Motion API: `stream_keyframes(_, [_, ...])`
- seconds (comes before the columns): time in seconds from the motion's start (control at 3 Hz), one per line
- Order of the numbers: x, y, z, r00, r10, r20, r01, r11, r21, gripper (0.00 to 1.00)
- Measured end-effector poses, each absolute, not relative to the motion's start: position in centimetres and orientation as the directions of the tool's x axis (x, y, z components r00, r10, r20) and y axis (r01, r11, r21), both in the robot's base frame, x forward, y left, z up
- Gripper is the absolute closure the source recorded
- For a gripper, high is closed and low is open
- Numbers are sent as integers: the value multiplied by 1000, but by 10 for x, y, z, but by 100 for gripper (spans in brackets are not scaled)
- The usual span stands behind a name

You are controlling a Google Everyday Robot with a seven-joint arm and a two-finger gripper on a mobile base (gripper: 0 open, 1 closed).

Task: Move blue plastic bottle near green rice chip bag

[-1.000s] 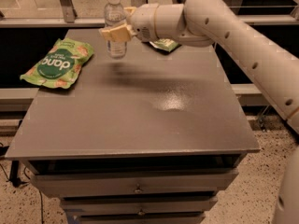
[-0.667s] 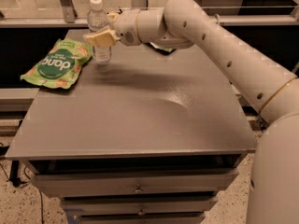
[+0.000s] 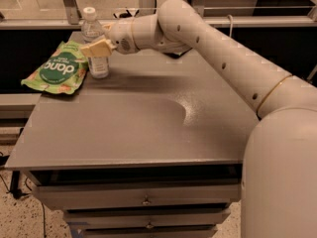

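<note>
Grey bench [image 3: 148, 128] with the green rice chip bag [image 3: 57, 72] lying flat at its far left corner, "dang" lettering facing up. The blue plastic bottle [image 3: 98, 66] stands upright just to the right of the bag, near its right edge; whether its base rests on the bench cannot be told. The claw [image 3: 96, 48] is at the bottle's mid-height, its tan fingers [image 3: 93, 49] pinching the bottle across the body. The pale arm [image 3: 223, 53] reaches toward the bag from the right. Drawers [image 3: 146, 201] sit beneath the bench.
</note>
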State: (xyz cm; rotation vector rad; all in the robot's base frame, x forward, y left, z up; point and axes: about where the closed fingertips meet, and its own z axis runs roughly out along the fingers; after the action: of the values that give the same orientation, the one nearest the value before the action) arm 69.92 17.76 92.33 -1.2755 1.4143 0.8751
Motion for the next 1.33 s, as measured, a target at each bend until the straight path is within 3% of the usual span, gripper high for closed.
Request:
stream_keyframes(0.33, [700,179,917,18,-280,-960,-981,181,-71,82])
stream_keyframes(1.33, [700,183,917,4,-287,-958,-984,170,-55,12])
